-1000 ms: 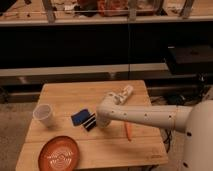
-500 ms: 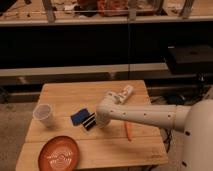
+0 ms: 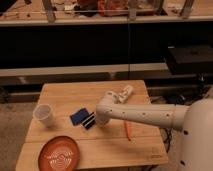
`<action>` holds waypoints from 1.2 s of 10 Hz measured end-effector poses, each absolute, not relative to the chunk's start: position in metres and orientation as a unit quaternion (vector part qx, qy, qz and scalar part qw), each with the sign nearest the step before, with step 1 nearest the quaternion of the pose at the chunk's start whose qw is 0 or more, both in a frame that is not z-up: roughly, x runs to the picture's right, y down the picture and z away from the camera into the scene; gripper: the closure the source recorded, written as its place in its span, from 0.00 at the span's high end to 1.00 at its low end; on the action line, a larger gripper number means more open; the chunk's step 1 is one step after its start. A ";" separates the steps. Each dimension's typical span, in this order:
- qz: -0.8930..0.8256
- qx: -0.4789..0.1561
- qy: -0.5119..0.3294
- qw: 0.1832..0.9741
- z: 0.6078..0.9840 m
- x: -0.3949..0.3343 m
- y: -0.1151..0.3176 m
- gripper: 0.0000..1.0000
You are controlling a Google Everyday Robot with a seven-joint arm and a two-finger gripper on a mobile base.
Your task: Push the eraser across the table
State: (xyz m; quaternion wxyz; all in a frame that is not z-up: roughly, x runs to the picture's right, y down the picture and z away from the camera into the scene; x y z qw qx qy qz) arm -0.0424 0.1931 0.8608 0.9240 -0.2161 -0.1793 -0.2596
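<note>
The eraser (image 3: 78, 116) is a small flat dark-blue block lying near the middle of the light-brown wooden table (image 3: 65, 95). My gripper (image 3: 88, 121) is at the end of the white arm that reaches in from the right. It sits low over the table, right beside the eraser's right edge and touching or nearly touching it. Its dark fingers (image 3: 90, 123) point toward the eraser.
A white cup (image 3: 43, 114) stands at the table's left. An orange ribbed plate (image 3: 59, 154) lies at the front left corner. A thin orange stick (image 3: 128, 130) lies in front of the arm. A white bottle-like object (image 3: 122, 93) lies at the back right.
The gripper and eraser have barely moved. Otherwise nothing has visibly changed.
</note>
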 end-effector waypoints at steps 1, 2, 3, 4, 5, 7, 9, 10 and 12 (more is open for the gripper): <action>-0.261 -0.215 -0.180 0.924 0.862 -0.043 0.192 0.00; -0.262 -0.214 -0.180 0.923 0.863 -0.044 0.191 0.00; -0.264 -0.213 -0.181 0.923 0.863 -0.046 0.190 0.00; -0.265 -0.213 -0.182 0.923 0.864 -0.047 0.190 0.00; -0.266 -0.212 -0.183 0.923 0.865 -0.048 0.189 0.00; -0.267 -0.211 -0.183 0.922 0.866 -0.048 0.187 0.00; -0.269 -0.209 -0.184 0.922 0.868 -0.050 0.185 0.00; -0.271 -0.208 -0.185 0.922 0.869 -0.051 0.184 0.00; -0.272 -0.207 -0.185 0.921 0.870 -0.052 0.183 0.00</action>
